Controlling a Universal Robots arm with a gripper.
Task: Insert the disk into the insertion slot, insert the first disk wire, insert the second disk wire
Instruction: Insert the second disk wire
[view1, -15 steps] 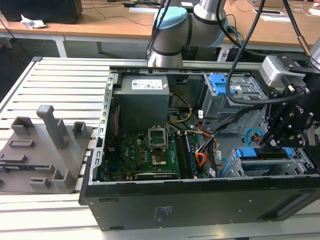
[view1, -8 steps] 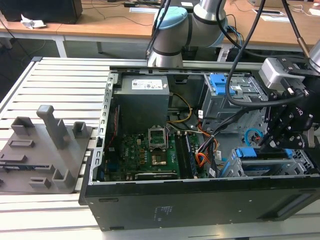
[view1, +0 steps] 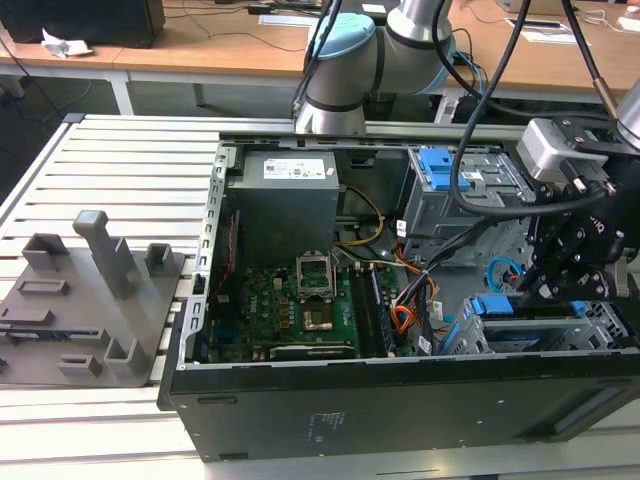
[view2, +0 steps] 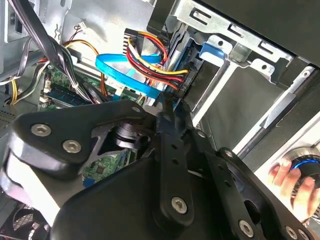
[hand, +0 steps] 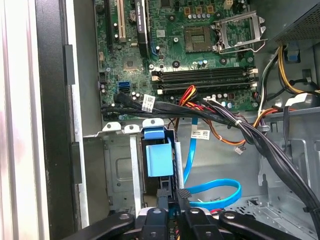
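The disk (view1: 497, 305) sits inside the insertion slot (view1: 462, 338) at the case's front corner, on the exterior view's right; its blue carrier tab (hand: 159, 160) faces out. A red, yellow and black disk wire (view2: 150, 62) ends in a black plug (view2: 184, 81) at the disk's rear. My black gripper (view1: 542, 290) hangs just above the disk. In both wrist views the fingers (view2: 170, 140) stand together, shut on the end of the flat blue disk wire (view2: 125, 75), beside the black plug. The blue wire (hand: 212, 192) loops across the case floor to the fingertips (hand: 183, 194).
The motherboard (hand: 200, 55) and a bundle of black cables (hand: 225, 117) lie beside the bay. A taller grey cage with a blue latch (view1: 440, 165) stands behind. A grey fixture plate (view1: 90, 300) lies on the slatted table. A person's hand (view2: 286, 177) rests on a round knob.
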